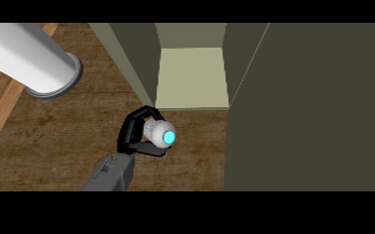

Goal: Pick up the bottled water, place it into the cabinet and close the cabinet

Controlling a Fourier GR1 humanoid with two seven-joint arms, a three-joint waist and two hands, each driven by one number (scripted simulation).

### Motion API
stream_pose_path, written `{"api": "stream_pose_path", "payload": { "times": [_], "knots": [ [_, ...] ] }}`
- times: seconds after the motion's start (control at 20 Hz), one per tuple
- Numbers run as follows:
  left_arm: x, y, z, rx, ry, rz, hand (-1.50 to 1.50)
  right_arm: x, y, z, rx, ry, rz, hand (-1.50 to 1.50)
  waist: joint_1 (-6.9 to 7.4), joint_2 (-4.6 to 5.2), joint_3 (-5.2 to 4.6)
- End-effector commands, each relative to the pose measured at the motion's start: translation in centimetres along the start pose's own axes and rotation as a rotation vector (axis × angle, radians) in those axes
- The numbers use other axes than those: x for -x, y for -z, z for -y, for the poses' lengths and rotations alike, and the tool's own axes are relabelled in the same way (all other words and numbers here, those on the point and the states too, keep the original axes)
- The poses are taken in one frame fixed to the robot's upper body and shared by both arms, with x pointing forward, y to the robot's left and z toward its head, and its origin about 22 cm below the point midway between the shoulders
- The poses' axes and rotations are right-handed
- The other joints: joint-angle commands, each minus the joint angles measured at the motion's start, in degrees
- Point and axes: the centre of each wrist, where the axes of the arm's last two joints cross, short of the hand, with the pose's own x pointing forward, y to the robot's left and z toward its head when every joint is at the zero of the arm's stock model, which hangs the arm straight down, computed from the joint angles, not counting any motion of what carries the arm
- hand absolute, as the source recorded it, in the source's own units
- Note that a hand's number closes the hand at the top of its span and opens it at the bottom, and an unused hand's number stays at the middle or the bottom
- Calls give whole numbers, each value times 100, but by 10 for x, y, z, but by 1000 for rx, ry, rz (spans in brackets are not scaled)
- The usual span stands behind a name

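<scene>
The left hand [135, 131], fingers curled around the bottled water [164, 136], is holding it over the counter [58, 139] just before the open cabinet [192, 77]; next likely comes setting it inside.

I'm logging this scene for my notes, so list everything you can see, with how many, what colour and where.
bottled water: one, white with a cyan top, middle of the view, just in front of the cabinet's opening
cabinet: one, olive-grey, upper middle, open, with a pale shelf inside
door: one, dark olive, apparently the cabinet's, swung open and filling the right side
cylinder: one, white with a grey rim, upper left
counter: one, brown wood, left and lower middle
left hand: one, black on a grey forearm, coming in from the lower edge left of centre, curled round the bottled water
right hand: not in view
</scene>
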Motion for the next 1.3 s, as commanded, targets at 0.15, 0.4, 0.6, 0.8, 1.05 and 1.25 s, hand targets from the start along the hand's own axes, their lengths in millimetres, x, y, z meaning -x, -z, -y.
{"api": "stream_pose_path", "payload": {
  "times": [0.15, 0.4, 0.6, 0.8, 1.05, 1.25],
  "knots": [
    [-33, 22, 55, 4, -3, -39, 150, -38, 7, 3, 29, 14, 51, -150, -21, 23, -7],
    [-74, 81, 81, -48, 21, -61, 150, -24, -2, 10, 4, -12, 47, -150, -151, 33, -4],
    [-88, 102, 94, -78, 85, -72, 150, -29, -1, 11, 14, 7, 68, -150, -164, 60, -6],
    [-94, 115, 99, -105, 78, -113, 150, -27, 6, 6, 37, -1, 49, -150, -106, 78, -10],
    [-99, 145, 86, -179, 79, -155, 150, -17, -8, 9, 4, 21, 52, -150, -237, 82, -7],
    [-85, 143, 75, -291, 182, -162, 150, -16, -2, 15, -5, 8, 82, -150, -250, 140, -9]
  ]
}}
